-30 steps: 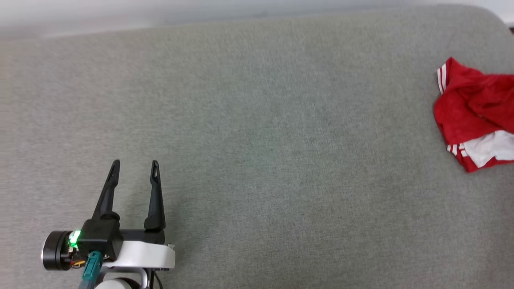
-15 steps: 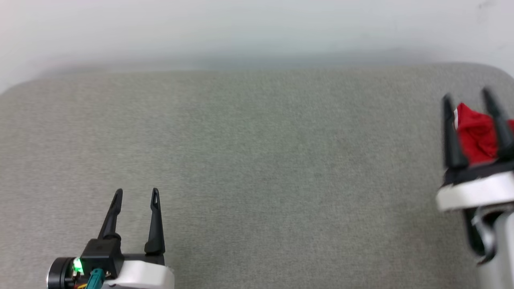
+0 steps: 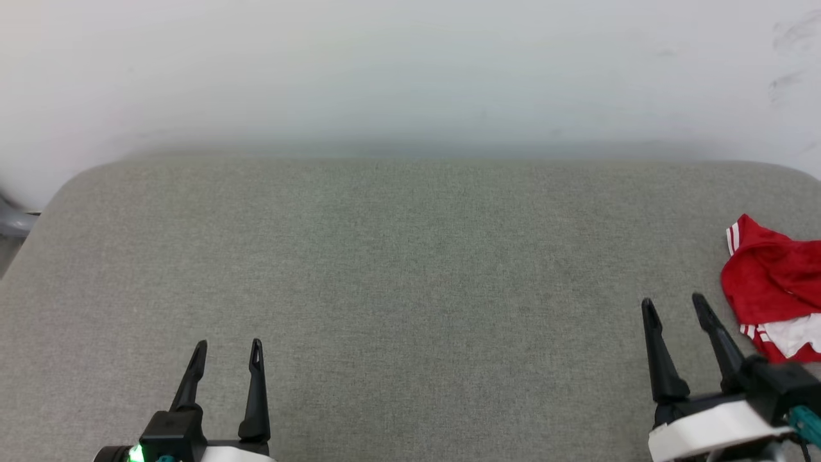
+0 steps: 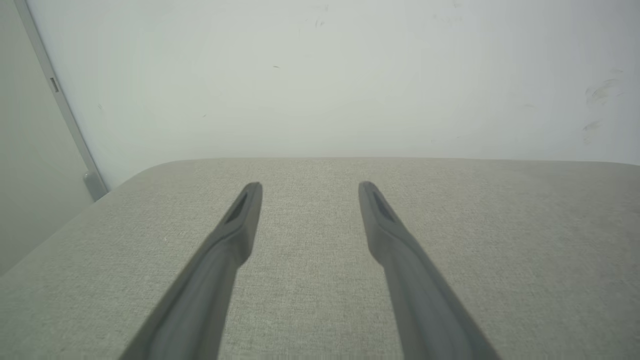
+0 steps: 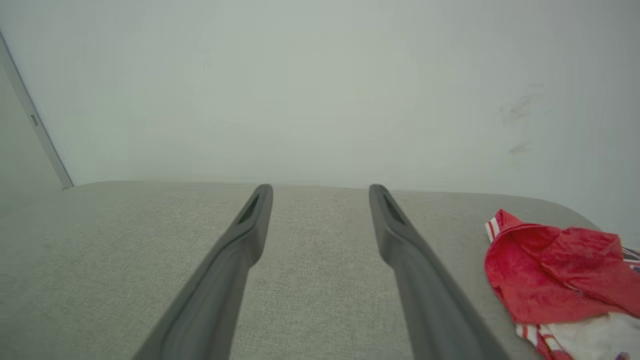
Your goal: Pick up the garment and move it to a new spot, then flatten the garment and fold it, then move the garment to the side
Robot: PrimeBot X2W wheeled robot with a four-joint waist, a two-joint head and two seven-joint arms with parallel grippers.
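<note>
Red and crumpled, the garment lies on the grey cushioned surface just to the right of the right gripper, level with its fingertips and not touching them. Striped trim and a white sleeve show. That gripper's fingers are spread, with nothing between them. The left gripper, well apart from the garment, is likewise spread and empty, pointing toward the pale wall.

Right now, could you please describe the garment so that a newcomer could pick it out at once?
A grey fabric surface runs along a pale wall. Near its right end, just right of the right hand, lies the garment in a crumpled heap. Unlike the grey cloth and dark hand, it is bright red with white striped trim.
</note>
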